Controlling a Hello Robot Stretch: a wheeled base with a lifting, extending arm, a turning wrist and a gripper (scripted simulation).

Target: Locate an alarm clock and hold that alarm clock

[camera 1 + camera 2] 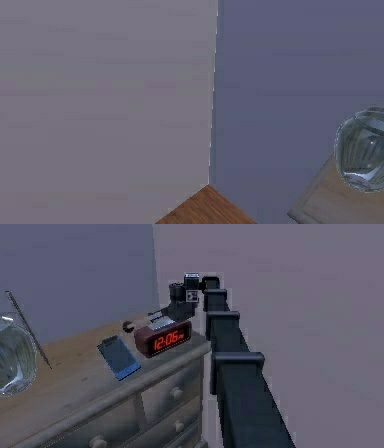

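End effector (158,316) sits at the far tip of the dark square arm (235,374), which climbs from the bottom edge right of centre in the arm side view. Its dark body lies just left of two small white marker squares (194,279), upper middle of the frame. Its thin fingers reach down and left toward the back of the alarm clock (165,337). The clock stands on the dresser top right at those fingers, so I cannot tell whether the end effector grips anything or merely hovers by it.

Nearest in that view, the dresser (150,402) shows pale drawer fronts with round knobs along the lower middle. On its wooden top, a blue phone (119,357) lies flat left of centre, just beside the clock. The clock is a dark box with red glowing digits, at the top's right-hand end, next to the arm. At the left edge stands a clear glass bowl (14,359); its contents cannot be made out. A thin rod (26,327) slants beside it.

In the forward view, the glass bowl (362,150) appears at the right edge. Brown wooden floor (200,210) shows bottom centre, and two walls meet beyond it.
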